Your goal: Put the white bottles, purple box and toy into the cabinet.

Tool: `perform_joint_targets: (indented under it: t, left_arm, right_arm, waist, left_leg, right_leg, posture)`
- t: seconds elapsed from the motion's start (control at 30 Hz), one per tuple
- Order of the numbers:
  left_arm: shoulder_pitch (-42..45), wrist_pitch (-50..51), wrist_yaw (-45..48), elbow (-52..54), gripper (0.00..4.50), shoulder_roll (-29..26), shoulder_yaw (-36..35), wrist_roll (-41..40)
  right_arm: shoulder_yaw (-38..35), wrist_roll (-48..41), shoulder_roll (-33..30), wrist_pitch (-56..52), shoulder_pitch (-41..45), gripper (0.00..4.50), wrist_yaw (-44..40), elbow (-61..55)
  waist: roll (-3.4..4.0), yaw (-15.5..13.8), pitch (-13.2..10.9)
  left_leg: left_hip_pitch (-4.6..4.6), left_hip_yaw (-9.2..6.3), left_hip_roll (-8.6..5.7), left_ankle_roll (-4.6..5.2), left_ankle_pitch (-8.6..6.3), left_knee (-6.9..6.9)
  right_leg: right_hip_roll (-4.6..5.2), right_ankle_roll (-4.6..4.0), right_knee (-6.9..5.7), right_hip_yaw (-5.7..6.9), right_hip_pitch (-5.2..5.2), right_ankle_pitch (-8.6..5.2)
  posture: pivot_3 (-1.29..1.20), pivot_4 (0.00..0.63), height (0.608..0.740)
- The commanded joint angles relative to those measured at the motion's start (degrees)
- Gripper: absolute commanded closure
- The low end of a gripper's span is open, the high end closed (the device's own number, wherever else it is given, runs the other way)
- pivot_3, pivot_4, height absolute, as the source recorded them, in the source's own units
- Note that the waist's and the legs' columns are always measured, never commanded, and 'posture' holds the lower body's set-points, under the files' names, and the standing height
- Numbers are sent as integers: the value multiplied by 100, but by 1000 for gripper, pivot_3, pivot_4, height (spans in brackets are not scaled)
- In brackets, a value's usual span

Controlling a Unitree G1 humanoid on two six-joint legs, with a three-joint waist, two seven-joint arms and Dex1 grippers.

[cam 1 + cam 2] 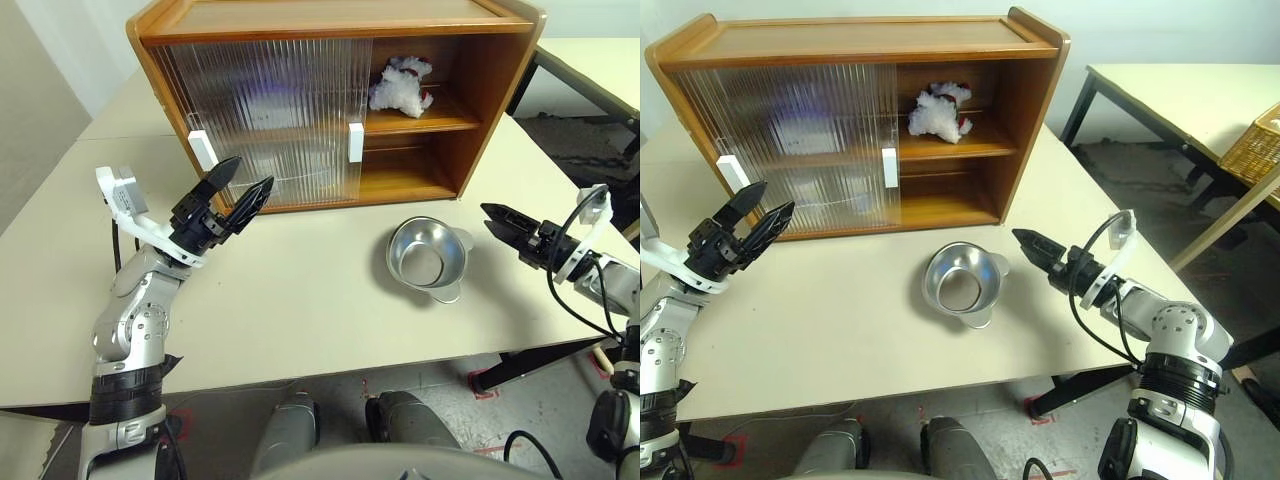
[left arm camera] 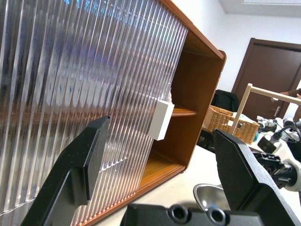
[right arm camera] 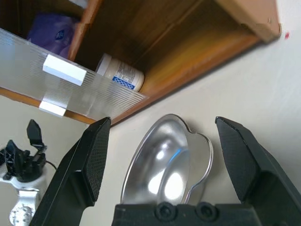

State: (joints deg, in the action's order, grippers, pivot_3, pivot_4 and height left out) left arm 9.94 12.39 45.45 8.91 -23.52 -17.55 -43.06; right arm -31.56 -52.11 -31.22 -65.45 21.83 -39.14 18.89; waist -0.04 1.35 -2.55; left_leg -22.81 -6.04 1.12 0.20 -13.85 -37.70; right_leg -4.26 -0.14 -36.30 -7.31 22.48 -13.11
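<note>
Cabinet: orange-brown wooden cabinet with ribbed translucent sliding doors, right side uncovered.
Toy: fluffy white plush toy on the cabinet's upper shelf.
Bottle: squat white plastic bottle inside the cabinet behind the door's edge.
Box: lavender-purple soft box inside the cabinet.
Bowl: round steel bowl on the table before the cabinet.
Left gripper: jaws apart, empty, near the cabinet doors.
Right gripper: jaws apart, empty, beside the bowl.

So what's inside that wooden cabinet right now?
In the cabinet, the toy sits on the upper shelf. Behind the ribbed doors a white bottle and the purple box show; anything else there stays blurred.
</note>
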Motion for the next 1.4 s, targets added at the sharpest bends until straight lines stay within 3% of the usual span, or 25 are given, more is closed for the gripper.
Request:
perform_joint_targets:
  t: [0.03, 0.97, 1.1, 1.4]
  left_arm:
    - [-58, 62, -21, 117, 0, -54, -33, -25]
    - [-266, 48, -53, 245, 0, -119, -171, -26]
    - [-258, 71, -62, 259, 0, -140, -173, -37]
    - [-199, 94, -70, 234, 0, -173, -176, -40]
  right_arm:
    - [-91, -70, 59, -41, 44, 53, 92, 229]
    - [72, -8, 252, -330, 28, 53, 28, 1084]
    - [71, -1, 220, -314, 31, 935, 14, 1123]
    - [72, 134, 135, -66, 131, 4394, -26, 1276]
  waist:
    - [0, -10, 0]
    - [5, -102, -11]
    - [5, -104, -13]
    - [4, -107, -14]
  left_leg:
    - [0, 0, -1, 0, 0, 0]
    - [-2, -6, 0, -9, -15, 3]
    - [-3, -6, 0, -11, -17, 4]
    - [-3, -6, 0, -10, -21, 5]
  right_leg:
    - [0, 1, 0, 0, 0, -1]
    - [2, -14, -1, -2, 3, -15]
    - [2, -16, -1, -3, 3, -16]
    - [3, -18, -1, -3, 4, -21]
  posture:
    - [-14, 67, 740]
    - [19, 79, 740]
    - [23, 80, 740]
    - [19, 79, 740]
